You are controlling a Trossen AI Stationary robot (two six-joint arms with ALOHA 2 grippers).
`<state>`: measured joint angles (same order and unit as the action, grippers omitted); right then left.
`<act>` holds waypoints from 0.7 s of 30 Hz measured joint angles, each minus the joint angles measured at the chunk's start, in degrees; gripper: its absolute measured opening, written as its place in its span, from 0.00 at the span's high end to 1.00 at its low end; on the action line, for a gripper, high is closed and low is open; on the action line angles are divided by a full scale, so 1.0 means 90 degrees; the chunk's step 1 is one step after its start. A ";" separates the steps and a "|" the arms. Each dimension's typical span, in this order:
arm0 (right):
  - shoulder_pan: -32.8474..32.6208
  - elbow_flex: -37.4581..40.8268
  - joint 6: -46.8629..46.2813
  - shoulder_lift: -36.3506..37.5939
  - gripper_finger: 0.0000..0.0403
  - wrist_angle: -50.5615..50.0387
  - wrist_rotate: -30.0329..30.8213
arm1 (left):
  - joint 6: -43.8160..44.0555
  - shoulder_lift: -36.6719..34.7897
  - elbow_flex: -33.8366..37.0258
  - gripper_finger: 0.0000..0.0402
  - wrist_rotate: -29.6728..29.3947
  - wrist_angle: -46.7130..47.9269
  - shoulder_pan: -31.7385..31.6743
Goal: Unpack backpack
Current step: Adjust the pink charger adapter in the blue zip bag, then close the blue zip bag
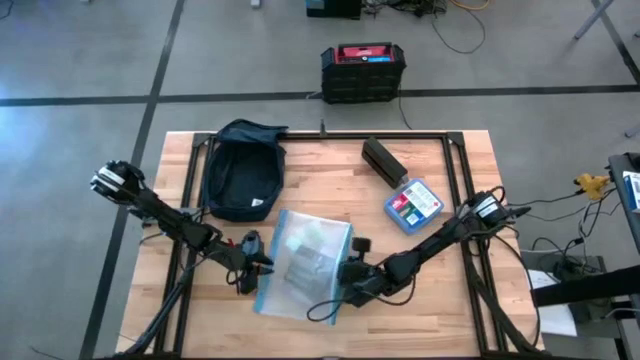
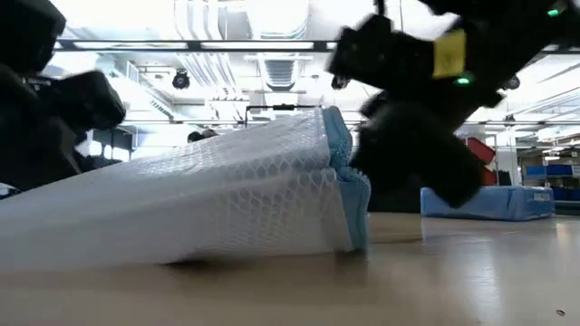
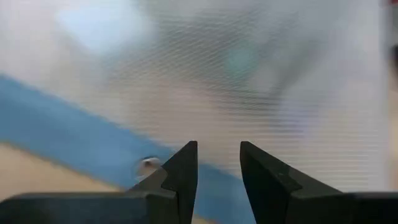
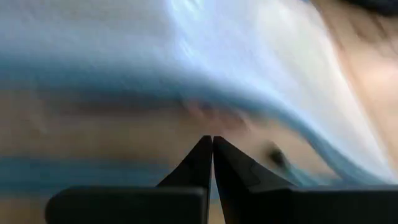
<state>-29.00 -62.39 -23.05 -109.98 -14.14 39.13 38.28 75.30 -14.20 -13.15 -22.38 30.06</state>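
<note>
backpack (image 1: 241, 168): flat at tabletop (image 1: 330, 170) rear left, untouched | pouch (image 1: 303, 260): blue-edged mesh, front centre | left end effector (image 3: 217, 158): fingers parted, at pouch's left edge | right end effector (image 4: 212, 152): fingers pressed together, at pouch's right edge

Robotics lab: concrete floor (image 1: 80, 60), loose cables (image 1: 450, 30), exposed ceiling ducts (image 2: 217, 23) (open-plan hall).
</note>
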 joint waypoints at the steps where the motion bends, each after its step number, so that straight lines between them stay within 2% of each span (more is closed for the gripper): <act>1: -0.0093 0.0021 -0.0278 0.0072 1.00 -0.0463 0.0151 | -0.0005 -0.0147 -0.0021 0.74 0.0123 0.0009 0.0001; 4: -0.0387 0.0033 -0.1170 0.0293 1.00 -0.1607 0.0590 | -0.0173 -0.0589 -0.0093 0.74 0.0408 0.0030 0.0005; 6: -0.0536 0.0034 -0.1687 0.0418 1.00 -0.2125 0.0905 | -0.0628 -0.0905 -0.0158 0.74 0.0427 0.0014 0.0005; 9: -0.0536 0.0111 -0.1986 0.0493 1.00 -0.2161 0.1228 | -0.1679 -0.1288 -0.0265 0.75 0.0109 -0.0127 -0.0064; 11: -0.0435 0.0205 -0.1837 0.0493 1.00 -0.1926 0.1329 | -0.2234 -0.1389 -0.0415 0.76 -0.0209 -0.0211 -0.0306; 13: -0.0246 0.0438 -0.1645 0.0493 1.00 -0.1656 0.1363 | -0.2628 -0.1373 -0.0641 0.77 -0.0217 -0.0223 -0.0679; 17: 0.0108 0.1096 -0.1145 0.0571 1.00 -0.0488 0.1223 | -0.3146 -0.0782 -0.1223 0.79 0.0295 -0.0235 -0.1627; 21: 0.0170 0.1751 -0.0376 0.0756 1.00 0.1368 0.1148 | -0.3599 0.0370 -0.1891 0.80 0.1044 -0.0231 -0.2487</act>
<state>-27.46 -46.63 -26.43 -103.18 -1.83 49.46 5.89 78.63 -31.22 -3.76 -24.46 7.68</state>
